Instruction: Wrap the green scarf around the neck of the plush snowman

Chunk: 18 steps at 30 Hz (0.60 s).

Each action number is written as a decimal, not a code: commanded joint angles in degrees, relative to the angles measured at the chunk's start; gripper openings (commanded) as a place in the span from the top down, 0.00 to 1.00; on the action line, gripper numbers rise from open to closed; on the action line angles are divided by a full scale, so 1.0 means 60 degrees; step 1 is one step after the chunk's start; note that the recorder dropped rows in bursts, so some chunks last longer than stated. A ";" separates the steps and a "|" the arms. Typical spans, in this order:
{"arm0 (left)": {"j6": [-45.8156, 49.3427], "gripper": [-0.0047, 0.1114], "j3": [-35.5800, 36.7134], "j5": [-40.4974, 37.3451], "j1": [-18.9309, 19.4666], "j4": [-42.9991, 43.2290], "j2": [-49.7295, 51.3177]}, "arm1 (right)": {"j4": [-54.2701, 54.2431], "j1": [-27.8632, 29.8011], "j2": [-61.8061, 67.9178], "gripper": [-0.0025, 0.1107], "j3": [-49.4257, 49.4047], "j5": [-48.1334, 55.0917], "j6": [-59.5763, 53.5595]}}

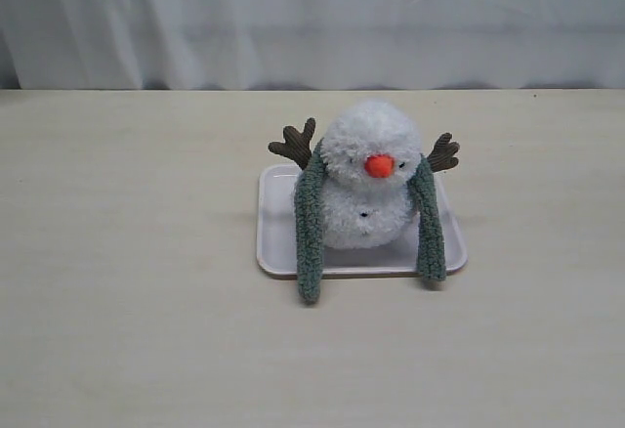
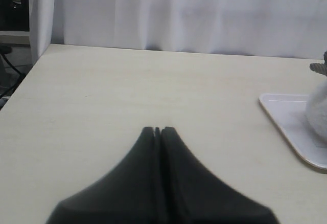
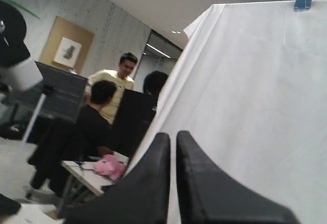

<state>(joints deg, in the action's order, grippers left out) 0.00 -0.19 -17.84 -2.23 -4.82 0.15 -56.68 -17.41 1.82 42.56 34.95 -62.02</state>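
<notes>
Now, my left claw (image 2: 157, 130) and right claw (image 3: 172, 136) closed empty, I should cross the distant green scarf (image 1: 309, 233)'s ends snugly.

Open table (image 1: 117, 330) all round tray (image 1: 276, 252), snowman (image 1: 363, 193) centred, curtain (image 1: 312, 18) behind

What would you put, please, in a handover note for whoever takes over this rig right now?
Left gripper: shut, empty, over the table, apart from the white tray.
Right gripper: shut, empty, pointed away from the scene.
Plush snowman: upright on the tray.
Green scarf: draped behind the snowman's neck, one end hanging down each side in front, uncrossed.
Done: scarf is round the back of the neck.
Left: probably cross the ends in front to finish the wrap.
</notes>
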 commanded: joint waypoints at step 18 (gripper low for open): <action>0.0000 0.96 0.0031 0.0081 -0.0073 0.0032 -0.0026 | 0.8596 0.1466 -0.0303 0.94 -0.0002 -0.0109 0.0993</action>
<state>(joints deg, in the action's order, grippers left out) 0.00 -0.19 -17.84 -2.23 -4.82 0.15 -6.16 -11.68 0.18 42.56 34.90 -58.48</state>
